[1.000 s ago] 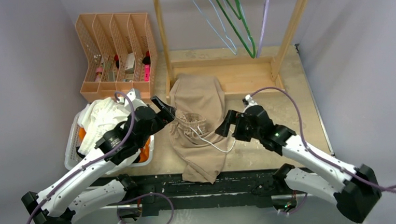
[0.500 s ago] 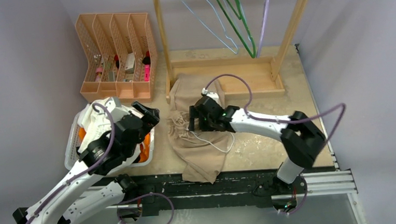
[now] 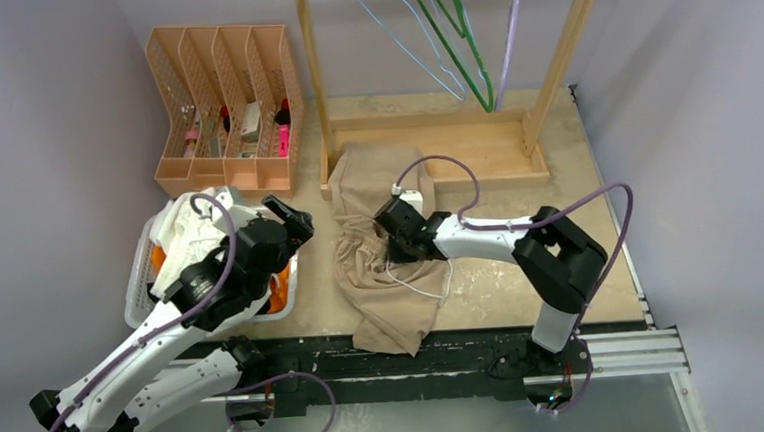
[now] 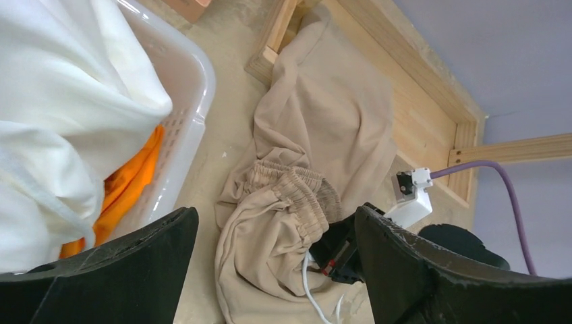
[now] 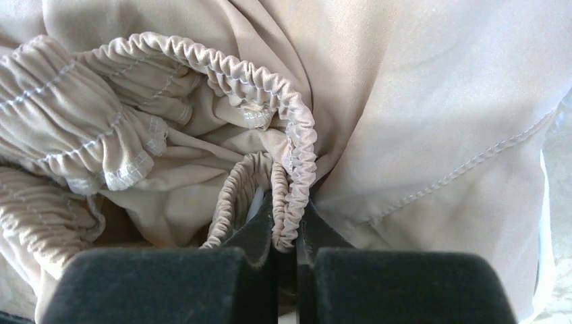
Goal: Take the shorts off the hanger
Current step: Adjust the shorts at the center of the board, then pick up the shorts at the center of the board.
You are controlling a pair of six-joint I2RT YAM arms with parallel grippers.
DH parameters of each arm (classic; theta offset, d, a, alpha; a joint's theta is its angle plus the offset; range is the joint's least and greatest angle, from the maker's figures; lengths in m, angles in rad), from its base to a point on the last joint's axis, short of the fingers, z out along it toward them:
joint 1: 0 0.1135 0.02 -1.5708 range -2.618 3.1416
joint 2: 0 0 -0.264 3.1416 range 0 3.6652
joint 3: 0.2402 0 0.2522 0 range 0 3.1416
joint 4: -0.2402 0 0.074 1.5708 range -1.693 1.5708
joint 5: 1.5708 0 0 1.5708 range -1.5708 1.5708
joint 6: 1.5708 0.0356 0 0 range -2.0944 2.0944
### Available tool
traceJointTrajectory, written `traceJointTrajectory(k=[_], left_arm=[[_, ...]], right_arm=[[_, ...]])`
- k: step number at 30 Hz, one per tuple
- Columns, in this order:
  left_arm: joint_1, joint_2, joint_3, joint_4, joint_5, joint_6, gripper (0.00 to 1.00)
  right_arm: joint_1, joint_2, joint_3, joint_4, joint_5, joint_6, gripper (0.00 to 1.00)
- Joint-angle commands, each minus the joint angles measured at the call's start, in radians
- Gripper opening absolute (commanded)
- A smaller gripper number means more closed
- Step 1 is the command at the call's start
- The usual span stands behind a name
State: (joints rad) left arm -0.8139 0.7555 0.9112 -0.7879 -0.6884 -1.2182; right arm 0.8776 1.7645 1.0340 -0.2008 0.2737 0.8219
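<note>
From above, the beige shorts (image 3: 387,276) lie crumpled on the surface (image 3: 570,164) before the rack (image 3: 474,150) — limp, light cloth, I judge. In the left wrist view, the left fingers (image 4: 270,223) are spread and empty beside the basket (image 4: 195,81). In the right wrist view, the right fingers (image 5: 286,233) are clenched on the elastic waistband (image 5: 300,135) — the surest hold.

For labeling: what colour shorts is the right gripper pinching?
Beige shorts, best in right wrist view.

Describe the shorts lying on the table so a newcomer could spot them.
Start at the wooden rack at the back. Spread forward from its base lie the beige shorts, their waistband pinched by the right hand. Unlike the white pair and orange pair, they lie outside the basket.
</note>
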Motion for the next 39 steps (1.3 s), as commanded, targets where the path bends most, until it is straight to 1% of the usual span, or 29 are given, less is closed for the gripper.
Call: traceJointTrajectory(k=[1,5,8,10,13,16,19,21,22,23,24,25,26,27,31,32,33,35,37,38,39], left_arm=[[-0.002,0.069,-0.023,0.091,0.071,0.012,0.86],[-0.002,0.118,-0.093,0.161,0.152,-0.030,0.87],[-0.002,0.107,-0.149,0.238,0.209,-0.044,0.87],[-0.002,0.084,-0.174,0.283,0.221,-0.044,0.88],[-0.002,0.054,-0.175,0.305,0.207,-0.036,0.88],[-0.002,0.046,-0.158,0.301,0.190,-0.006,0.88],[-0.002,0.054,-0.139,0.300,0.194,0.017,0.89],[-0.001,0.059,-0.134,0.324,0.214,0.036,0.89],[-0.002,0.063,-0.135,0.344,0.234,0.047,0.89],[-0.002,0.070,-0.137,0.361,0.256,0.058,0.89],[-0.002,0.085,-0.135,0.369,0.273,0.068,0.89],[-0.002,0.100,-0.130,0.365,0.288,0.069,0.89],[-0.002,0.112,-0.125,0.357,0.298,0.077,0.89],[-0.002,0.127,-0.124,0.356,0.316,0.088,0.89],[-0.002,0.185,-0.136,0.392,0.403,0.159,0.89],[-0.002,0.203,-0.138,0.404,0.423,0.173,0.89],[-0.002,0.224,-0.137,0.419,0.439,0.187,0.89],[-0.002,0.281,-0.124,0.430,0.455,0.202,0.89],[-0.002,0.357,-0.093,0.443,0.477,0.209,0.89],[-0.002,0.396,-0.070,0.441,0.489,0.214,0.89],[-0.004,0.436,-0.041,0.428,0.494,0.213,0.89]], right_arm=[[-0.003,-0.120,-0.108,-0.020,-0.047,-0.019,0.00],[-0.005,-0.316,-0.189,0.151,-0.181,-0.046,0.00],[-0.005,-0.475,-0.244,0.302,-0.304,-0.065,0.00],[-0.007,-0.568,-0.270,0.375,-0.360,-0.066,0.00],[-0.019,-0.683,-0.305,0.446,-0.393,-0.062,0.00],[-0.042,-0.747,-0.333,0.505,-0.431,-0.068,0.00],[-0.059,-0.762,-0.367,0.611,-0.522,-0.096,0.00],[-0.064,-0.752,-0.389,0.645,-0.529,-0.097,0.00],[-0.065,-0.738,-0.392,0.620,-0.499,-0.096,0.00],[-0.066,-0.717,-0.386,0.552,-0.441,-0.082,0.00],[-0.066,-0.690,-0.370,0.374,-0.337,-0.039,0.00],[-0.067,-0.661,-0.353,0.237,-0.242,0.031,0.00],[-0.071,-0.631,-0.349,0.134,-0.180,0.097,0.00],[-0.077,-0.606,-0.351,0.070,-0.159,0.144,0.00],[-0.078,-0.592,-0.402,0.095,-0.244,0.131,0.01],[-0.078,-0.599,-0.400,0.081,-0.244,0.127,0.06],[-0.078,-0.605,-0.389,0.047,-0.221,0.134,0.13],[-0.078,-0.618,-0.358,-0.054,-0.148,0.166,0.36],[-0.078,-0.638,-0.330,-0.165,-0.061,0.225,0.51],[-0.078,-0.652,-0.317,-0.217,-0.021,0.262,0.55],[-0.078,-0.674,-0.309,-0.262,0.011,0.296,0.56]])
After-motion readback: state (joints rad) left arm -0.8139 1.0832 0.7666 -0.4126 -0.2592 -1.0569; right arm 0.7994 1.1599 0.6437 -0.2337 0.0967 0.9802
